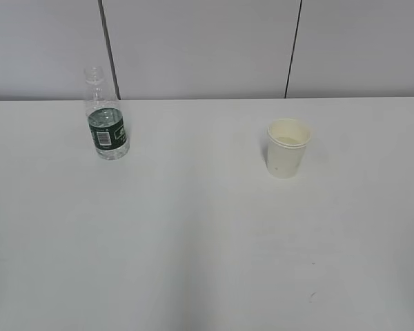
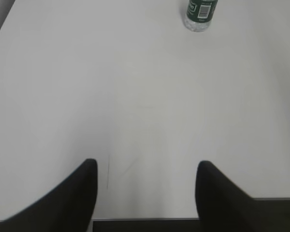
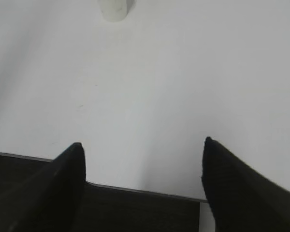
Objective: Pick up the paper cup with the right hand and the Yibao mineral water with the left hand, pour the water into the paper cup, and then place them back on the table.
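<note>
The Yibao mineral water [image 1: 107, 121] stands upright at the back left of the white table [image 1: 193, 227], clear with a dark green label; its top has no cap that I can see. Its lower part shows at the top of the left wrist view [image 2: 201, 13]. The off-white paper cup [image 1: 288, 147] stands upright at the back right; its base shows at the top of the right wrist view [image 3: 115, 9]. My left gripper [image 2: 146, 166] is open and empty over the table's near edge, far from the bottle. My right gripper [image 3: 141, 147] is open and empty, far from the cup. Neither arm shows in the exterior view.
A grey panelled wall [image 1: 207, 48] rises behind the table's far edge. A small dark scuff mark [image 1: 312, 296] lies on the table at the front right. The table's front edge [image 3: 145, 189] shows under the right gripper.
</note>
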